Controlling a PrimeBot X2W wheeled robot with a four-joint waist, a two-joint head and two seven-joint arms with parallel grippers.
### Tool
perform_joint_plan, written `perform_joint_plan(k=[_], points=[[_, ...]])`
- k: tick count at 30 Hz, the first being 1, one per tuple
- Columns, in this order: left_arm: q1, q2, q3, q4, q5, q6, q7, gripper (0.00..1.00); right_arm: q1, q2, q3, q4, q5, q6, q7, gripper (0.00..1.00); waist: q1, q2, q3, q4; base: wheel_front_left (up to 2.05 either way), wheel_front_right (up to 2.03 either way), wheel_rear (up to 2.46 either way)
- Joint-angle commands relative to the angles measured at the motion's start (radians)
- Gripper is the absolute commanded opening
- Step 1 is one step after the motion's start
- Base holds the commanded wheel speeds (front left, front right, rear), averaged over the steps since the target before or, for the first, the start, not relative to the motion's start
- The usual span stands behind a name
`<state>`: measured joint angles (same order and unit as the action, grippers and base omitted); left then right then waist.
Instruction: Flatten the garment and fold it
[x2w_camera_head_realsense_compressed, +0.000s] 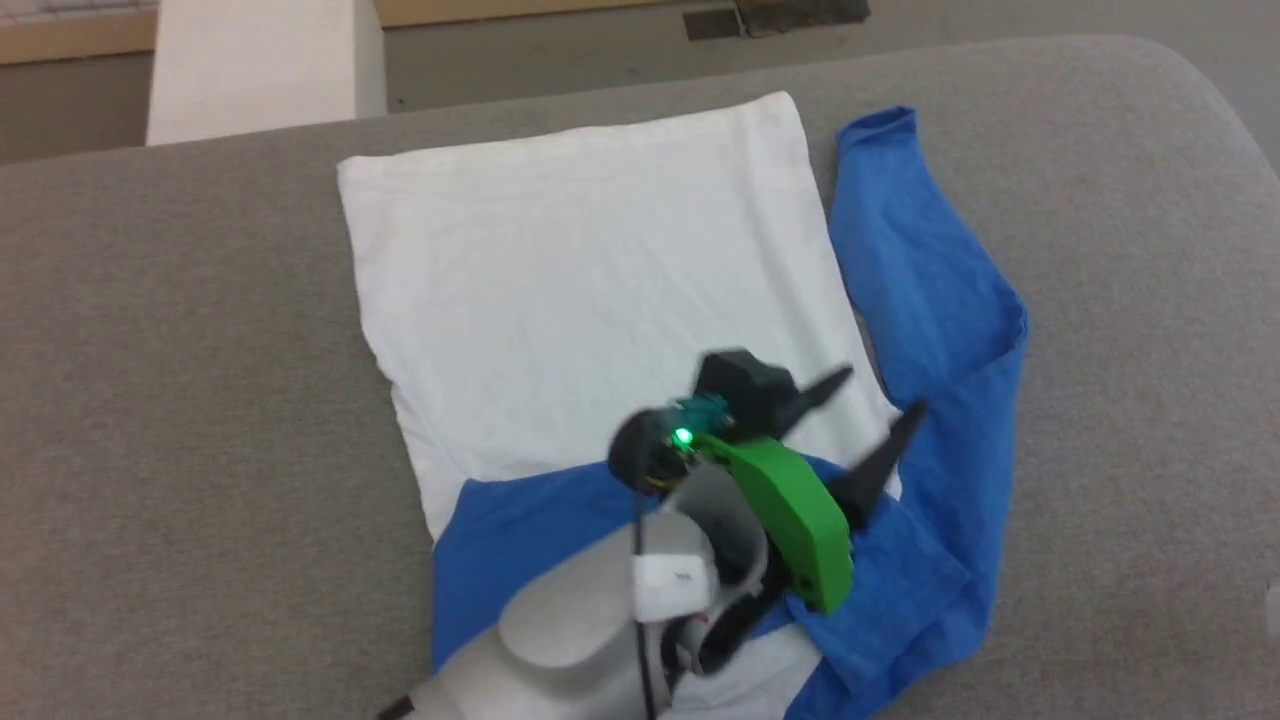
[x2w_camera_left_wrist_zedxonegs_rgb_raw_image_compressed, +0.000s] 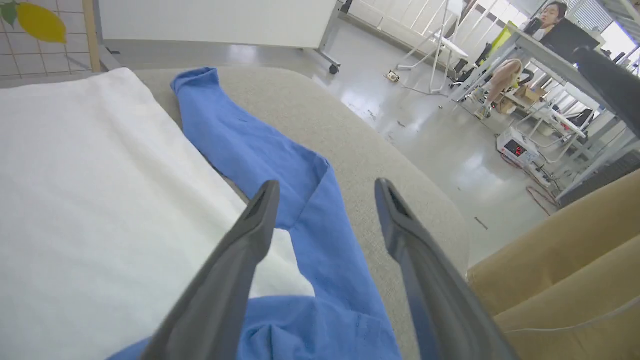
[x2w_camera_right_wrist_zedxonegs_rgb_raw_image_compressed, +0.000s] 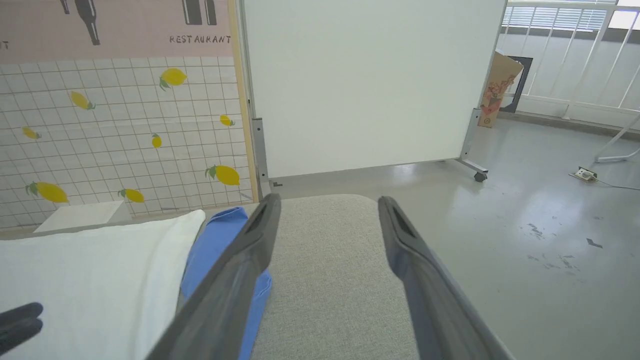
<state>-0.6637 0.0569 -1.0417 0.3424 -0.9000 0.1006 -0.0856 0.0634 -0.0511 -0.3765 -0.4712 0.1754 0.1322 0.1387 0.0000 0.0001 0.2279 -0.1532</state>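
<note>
The garment (x2w_camera_head_realsense_compressed: 590, 290) lies on the grey padded surface (x2w_camera_head_realsense_compressed: 170, 400) with its white body spread flat. One blue sleeve (x2w_camera_head_realsense_compressed: 520, 530) is folded across the body's near end. The other blue sleeve (x2w_camera_head_realsense_compressed: 930, 300) lies bent along the right side. My left gripper (x2w_camera_head_realsense_compressed: 880, 392) hovers over the near right corner of the body, fingers wide open and holding nothing. In the left wrist view the left gripper (x2w_camera_left_wrist_zedxonegs_rgb_raw_image_compressed: 325, 186) frames the bent sleeve (x2w_camera_left_wrist_zedxonegs_rgb_raw_image_compressed: 280, 165) beside the white body (x2w_camera_left_wrist_zedxonegs_rgb_raw_image_compressed: 90, 200). My right gripper (x2w_camera_right_wrist_zedxonegs_rgb_raw_image_compressed: 327, 201) is open over bare grey surface, with the garment (x2w_camera_right_wrist_zedxonegs_rgb_raw_image_compressed: 100, 270) to its left.
The grey surface's rounded edge (x2w_camera_left_wrist_zedxonegs_rgb_raw_image_compressed: 440, 210) drops to a shiny floor (x2w_camera_right_wrist_zedxonegs_rgb_raw_image_compressed: 525, 225). A white wheeled panel (x2w_camera_right_wrist_zedxonegs_rgb_raw_image_compressed: 370, 85) and a tiled lemon wall (x2w_camera_right_wrist_zedxonegs_rgb_raw_image_compressed: 115, 130) stand beyond. A white block (x2w_camera_head_realsense_compressed: 255, 65) sits at the far left. A person (x2w_camera_left_wrist_zedxonegs_rgb_raw_image_compressed: 545, 20) sits at a distant desk.
</note>
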Motion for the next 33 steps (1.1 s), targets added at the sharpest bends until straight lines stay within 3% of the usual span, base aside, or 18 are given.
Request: perform_joint_plan(k=[1,5,12,17,23,30,33], points=[[-0.016,0.026,0.033,-0.024,-0.004,0.016,-0.030,1.00,0.006,0.001,0.006,-0.006,-0.008,-0.002,0.005,1.00,0.0000,-0.0001,-0.044,0.043,0.00,0.00,0.00],[0.004,0.155,0.137,-0.142,0.026,0.102,-0.114,1.00,0.019,0.001,0.026,-0.007,-0.008,-0.002,0.018,1.00,0.0000,-0.0001,-0.069,0.069,0.00,0.00,0.00],[0.178,0.446,0.301,-0.404,0.099,0.284,-0.162,1.00,0.046,0.001,0.062,0.012,0.003,-0.002,0.019,1.00,0.0000,-0.0001,-0.101,0.111,0.00,0.00,0.00],[0.352,0.554,0.395,-0.549,0.124,0.378,-0.173,1.00,0.060,0.001,0.093,0.026,0.011,-0.002,0.015,1.00,0.0000,-0.0001,-0.106,0.141,0.00,0.00,0.00],[0.528,0.554,0.513,-0.643,0.230,0.399,-0.176,1.00,0.072,0.001,0.124,0.050,0.026,-0.002,0.003,1.00,0.0000,-0.0001,-0.105,0.165,0.00,0.00,0.00],[0.738,0.401,0.666,-0.680,0.347,0.344,-0.176,1.00,0.099,0.001,0.133,0.090,0.047,-0.002,-0.022,1.00,0.0000,-0.0001,-0.103,0.184,0.00,0.00,0.00],[0.783,0.366,0.695,-0.664,0.394,0.308,-0.176,1.00,0.101,0.001,0.131,0.104,0.051,-0.002,-0.029,1.00,0.0000,-0.0001,-0.099,0.190,0.00,0.00,0.00]])
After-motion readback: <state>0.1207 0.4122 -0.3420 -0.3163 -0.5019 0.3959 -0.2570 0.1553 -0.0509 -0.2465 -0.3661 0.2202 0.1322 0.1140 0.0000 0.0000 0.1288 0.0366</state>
